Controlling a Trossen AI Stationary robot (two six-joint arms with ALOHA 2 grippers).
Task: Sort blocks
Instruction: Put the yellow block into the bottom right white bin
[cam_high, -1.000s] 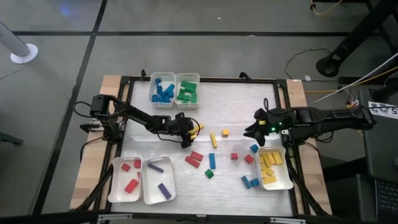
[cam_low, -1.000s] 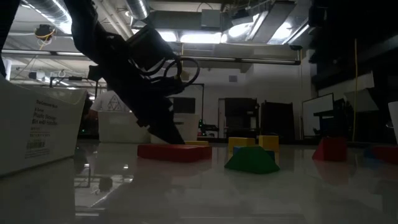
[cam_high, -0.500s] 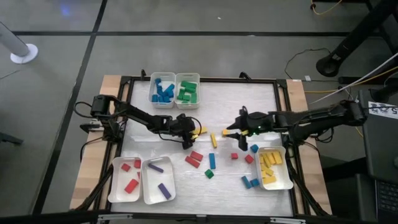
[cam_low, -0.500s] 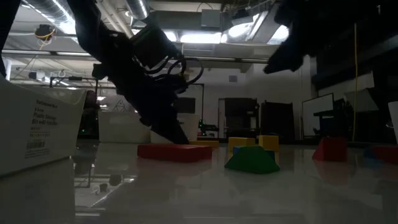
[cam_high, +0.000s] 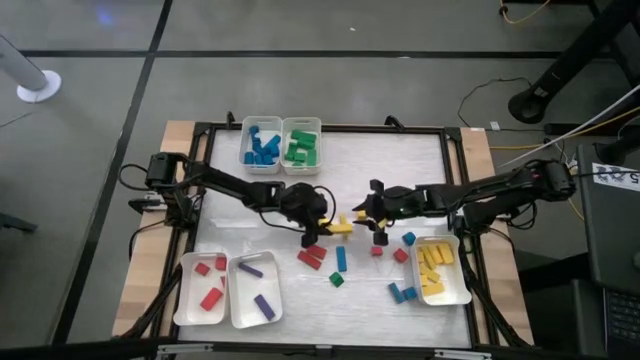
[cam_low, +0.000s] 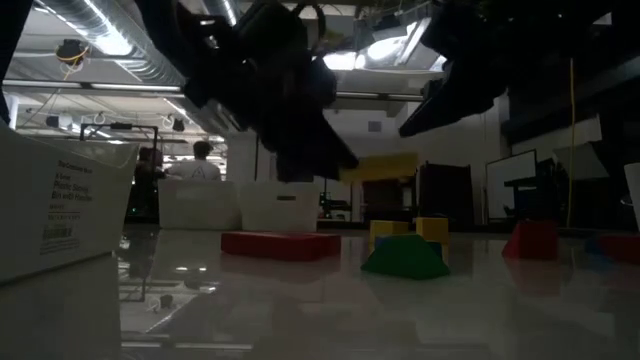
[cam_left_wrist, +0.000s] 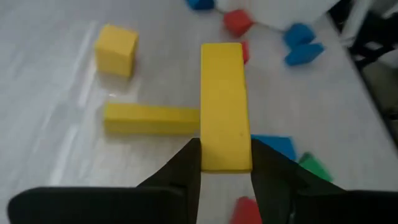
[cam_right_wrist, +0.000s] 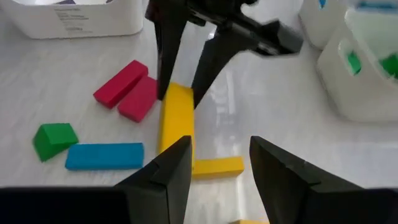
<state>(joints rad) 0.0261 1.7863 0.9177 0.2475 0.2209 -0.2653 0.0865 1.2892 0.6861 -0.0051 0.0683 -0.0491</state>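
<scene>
My left gripper (cam_left_wrist: 225, 163) is clamped on a long yellow bar block (cam_left_wrist: 224, 106), holding it off the table near centre; in the low view the bar (cam_low: 378, 166) hangs clear above the surface. My right gripper (cam_right_wrist: 219, 163) sits just right of it, fingers spread w/ nothing between them, pointing at that same bar (cam_right_wrist: 176, 121).

Under the held bar lies a second yellow bar (cam_left_wrist: 151, 119) flat on the white table (cam_high: 400, 165), w/ a small yellow cube (cam_left_wrist: 116, 49) close by. Just nearer: two red bar blocks (cam_right_wrist: 127, 88) side by side, a blue bar (cam_right_wrist: 104, 156) and a small green block (cam_right_wrist: 53, 138).

Trays: far side, a white tray of blue blocks (cam_high: 261, 146) beside a white tray of green blocks (cam_high: 301, 146). Near left, a white tray w/ red blocks (cam_high: 201, 290) next to a white tray w/ purple blocks (cam_high: 256, 291). Near right, a white tray of yellow blocks (cam_high: 436, 268), w/ loose blue and red pieces (cam_high: 402, 293) around it.
</scene>
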